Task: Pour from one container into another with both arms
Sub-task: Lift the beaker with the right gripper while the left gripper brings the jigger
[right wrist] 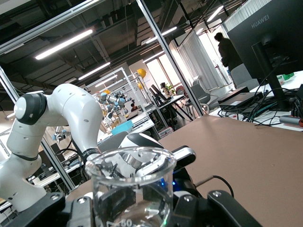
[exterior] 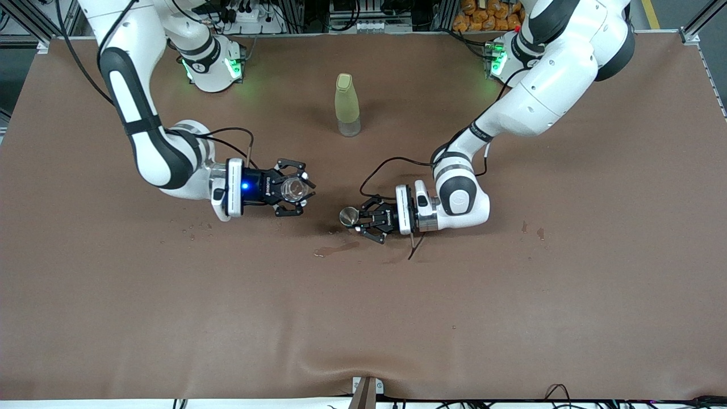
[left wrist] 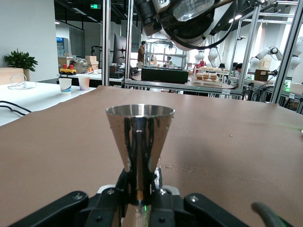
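The brown matte-covered table (exterior: 511, 318) carries both white jointed arms, which reach in from its robot-side edge toward the middle. The right gripper (exterior: 296, 192) is clamped on a clear glass beaker (exterior: 292, 189), held up over the table's middle, toward the right arm's end; the right wrist view shows its thin, round lipped rim (right wrist: 130, 161), printed graduation marks and no evident liquid. The left gripper (exterior: 363, 218) is clamped on the narrow waist of a polished steel jigger (exterior: 349, 216), a mirror-bright double cone with its flared mouth (left wrist: 139, 111) upright, low over the table centre. A pale yellow-green capped bottle (exterior: 347, 104) with a clear base stands free, nearer the robot-side edge, well apart from both. Dark spill stains (exterior: 335, 249) mark the cloth just beside the jigger. Judged risks: both vessels are smooth and hard, so a tilt could let either twist in its fingers; the jigger's small mouth leaves little margin, and a misaligned or hasty pour would spill onto the cloth; the rims could knock together as the arms close in.
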